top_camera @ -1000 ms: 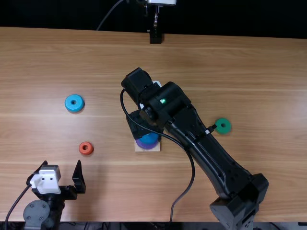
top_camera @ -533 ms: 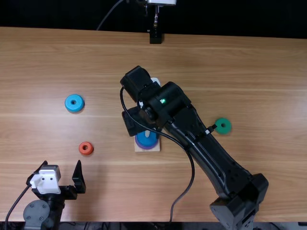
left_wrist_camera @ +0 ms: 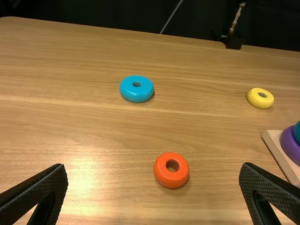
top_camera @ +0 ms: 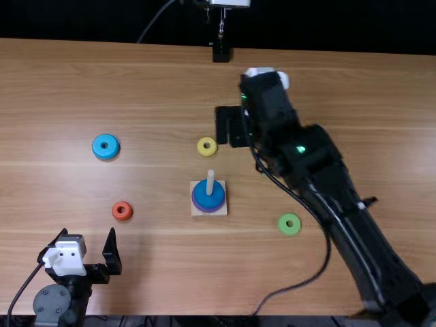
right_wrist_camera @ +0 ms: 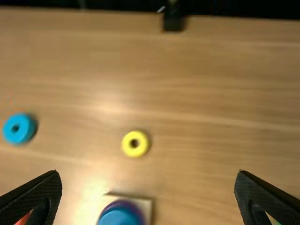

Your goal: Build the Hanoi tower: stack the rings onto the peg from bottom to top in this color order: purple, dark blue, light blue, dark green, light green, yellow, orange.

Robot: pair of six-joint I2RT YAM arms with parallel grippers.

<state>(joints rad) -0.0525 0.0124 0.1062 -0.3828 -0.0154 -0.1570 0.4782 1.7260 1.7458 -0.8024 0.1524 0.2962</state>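
The left tool (top_camera: 88, 231) is released, its fingers wide apart with nothing between them, and the right tool (right_wrist_camera: 147, 173), over the bench (top_camera: 163, 88), is likewise spread and empty. Nearest the left one lies the orange ring (top_camera: 122, 211), which belongs on top and is best left alone for now; the fingers should pass well above it. Beyond it, flat on the bench, is the light blue ring (top_camera: 105, 146), which looks like the next one due. The left tool seems the better placed for it: come straight down, centred over the hole, straddle the rim evenly and close low on the sides, so the ring stays level when lifted. The peg (top_camera: 210, 180) stands upright on its base (left_wrist_camera: 280, 153), the purple ring (left_wrist_camera: 289, 146) at the bottom and the dark blue ring (top_camera: 210, 196) on that. Line the hole up above the peg's tip before lowering, since an off-centre ring could catch and tilt. The right arm would do well to keep clear meanwhile, without brushing the yellow ring (top_camera: 207, 146) behind the peg or the light green ring (top_camera: 289, 224) to its right.
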